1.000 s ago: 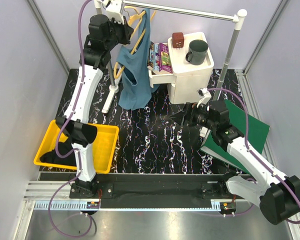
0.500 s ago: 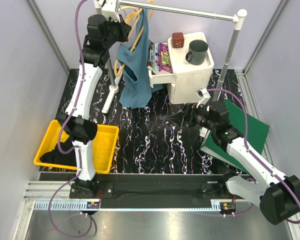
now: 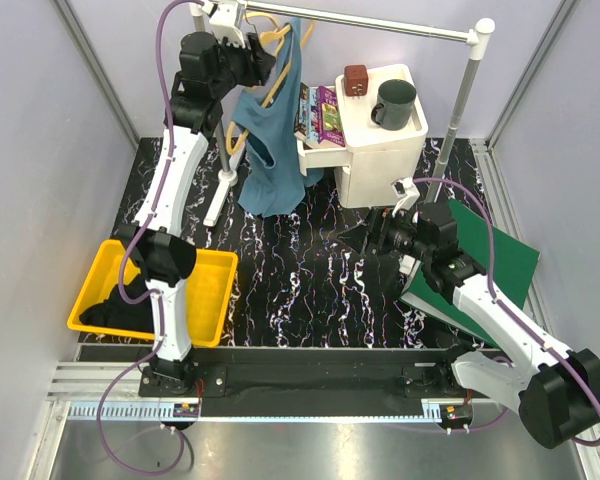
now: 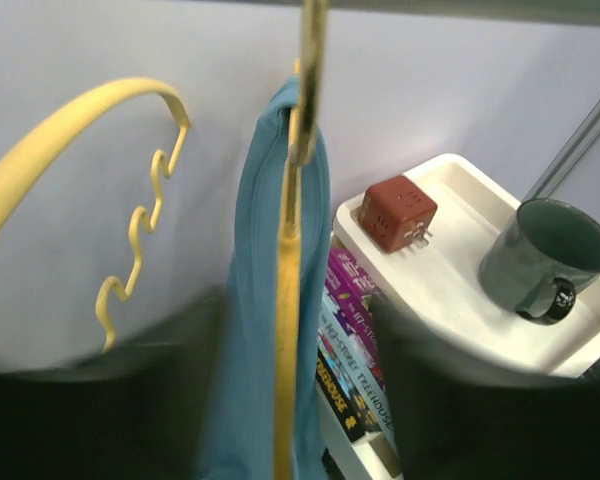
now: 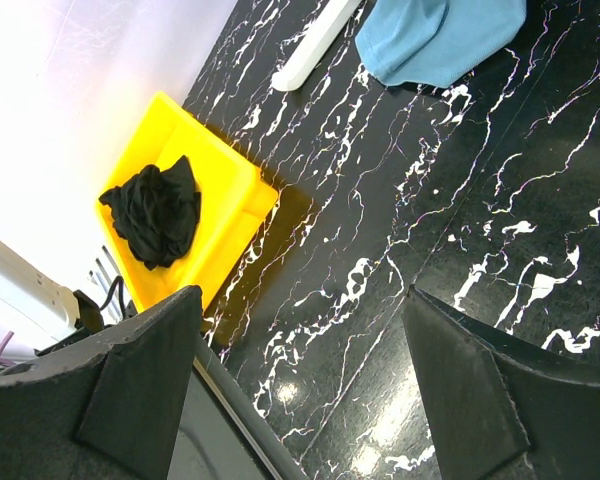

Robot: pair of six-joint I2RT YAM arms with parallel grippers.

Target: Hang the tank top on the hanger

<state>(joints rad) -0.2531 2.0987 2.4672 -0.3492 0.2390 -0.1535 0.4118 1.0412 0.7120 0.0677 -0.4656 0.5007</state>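
The tank top (image 3: 270, 160) hangs full length at the left end of the rail (image 3: 380, 25), its hem reaching down to the black marbled table (image 3: 310, 280). In the left wrist view its teal cloth lies right against the hanger (image 4: 286, 330), which I see edge-on with its hook over the rail, so I judge the main work largely done. What I cannot tell is whether both straps sit on the hanger's sloping shoulders; from above one side of the shirt seems to droop off to the left, so a check and perhaps a tuck of that strap may be left. The pale wavy hanger (image 4: 100, 130) hangs just beside it, apart from the cloth. My left gripper (image 3: 260, 62) is up at the shirt's shoulder; its fingers (image 4: 160, 400) stand spread, shirt and hanger between them, and I see no clamp on either. The right gripper (image 5: 300, 370) hovers low over the table, well apart from the shirt, fingers (image 5: 140, 390) wide and empty. Beyond sit the white cart (image 3: 380, 150) and the yellow bin (image 3: 215, 265) with its black cloth (image 5: 155, 210).
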